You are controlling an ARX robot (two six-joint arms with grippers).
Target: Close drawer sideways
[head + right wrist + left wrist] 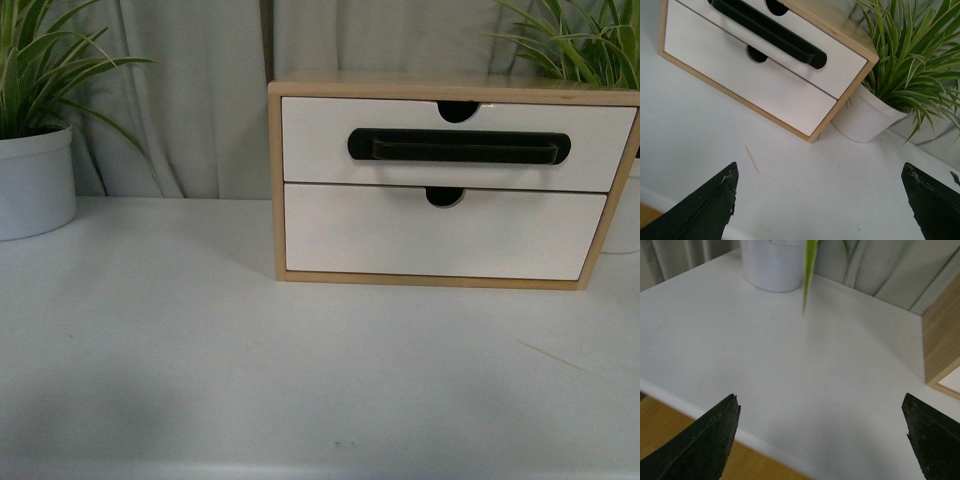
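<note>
The drawer [320, 130] is the upper one in a light wood cabinet [275, 180]. It has a white front, a long black bar handle [460, 147] and a semicircular notch [458, 110]. Its front looks a little wider than the plain lower drawer front [440, 235], as if standing slightly forward. The right wrist view shows the drawer [840, 65] and its handle [767, 32] from above. Neither arm shows in the front view. My left gripper [820, 400] is open and empty over the table, left of the cabinet's side [940, 345]. My right gripper [820, 166] is open and empty in front of the cabinet.
A white plant pot [35, 180] stands at the back left and also shows in the left wrist view [772, 265]. Another potted plant [865, 117] stands right of the cabinet. A thin sliver [553, 357] lies on the white table [200, 350]. A curtain hangs behind.
</note>
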